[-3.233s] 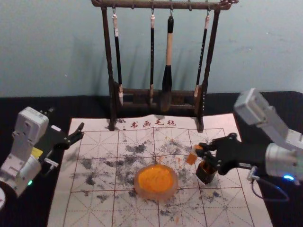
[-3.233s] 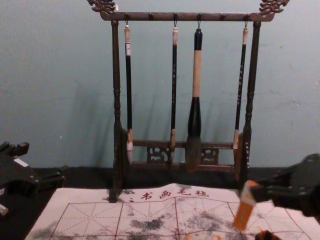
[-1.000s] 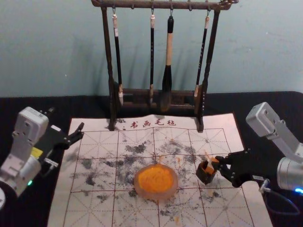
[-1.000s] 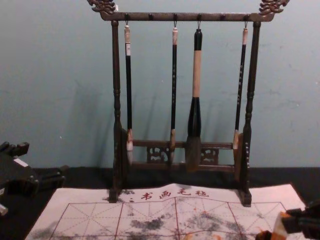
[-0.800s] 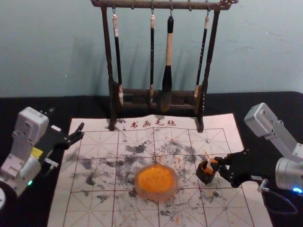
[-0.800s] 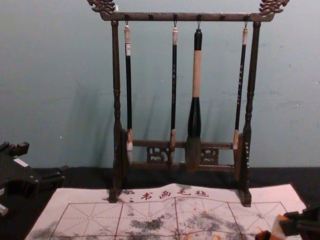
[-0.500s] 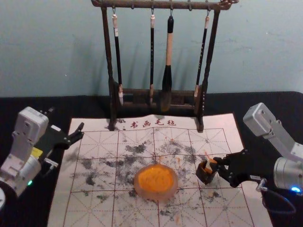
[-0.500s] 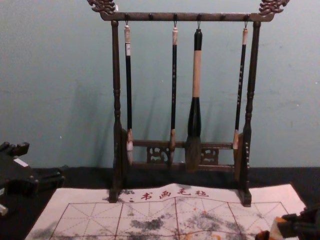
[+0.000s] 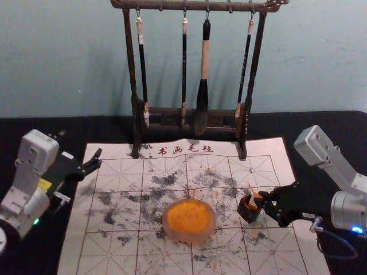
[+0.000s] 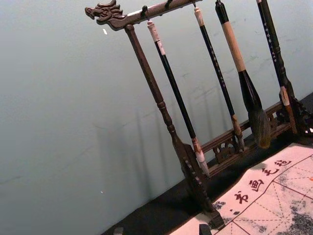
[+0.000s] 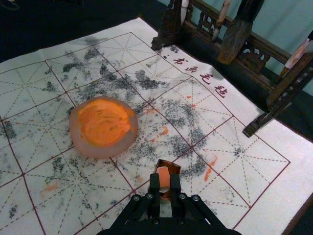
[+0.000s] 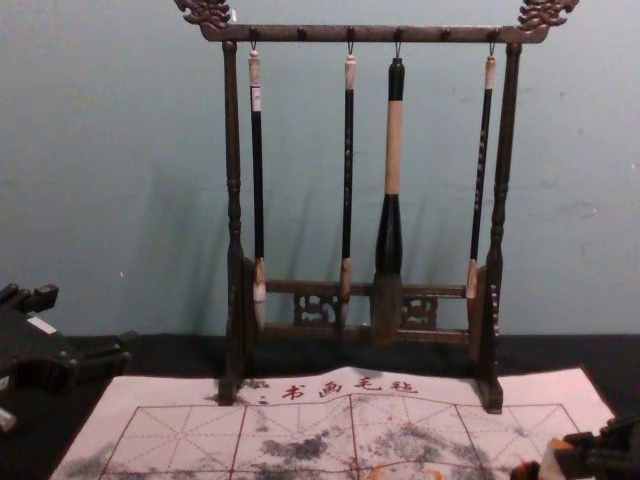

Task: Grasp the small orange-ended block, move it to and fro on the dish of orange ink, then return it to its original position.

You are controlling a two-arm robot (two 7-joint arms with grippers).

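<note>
The right pincer [image 9: 265,197] is over the right part of the sheet, reaching in from the robot's right; it is clenched on the small block [image 9: 254,200], which sits between its two tips in the right wrist view. The block is at the open top of a small dark box [image 9: 249,212], its orange part near the tips and a pale face beside it; it leans a little in the chest view; how far down into the box it reaches, I cannot tell.

The dish [image 9: 191,236] stands to the left of the box, the two near each other but apart; orange ink [image 9: 188,215] covers most of its inside, and its pale rim runs round the ink.

The left pincer [image 9: 81,146] is parked beside the far left corner of the sheet, above the dark worktop [image 9: 51,127]; its fingers are spread apart with nothing between them.

The white sheet [image 9: 117,255] lies under the dish and the box; it bears a red grid, four characters along its far side, and black and orange smudges; a dark wooden rack [image 9: 131,63] stands upright at its far edge, its feet resting on the sheet; from its top bar hang three slim brushes [image 9: 143,74] and one thick brush [image 9: 202,97]; behind them is a plain blue-green wall [image 9: 321,63].
</note>
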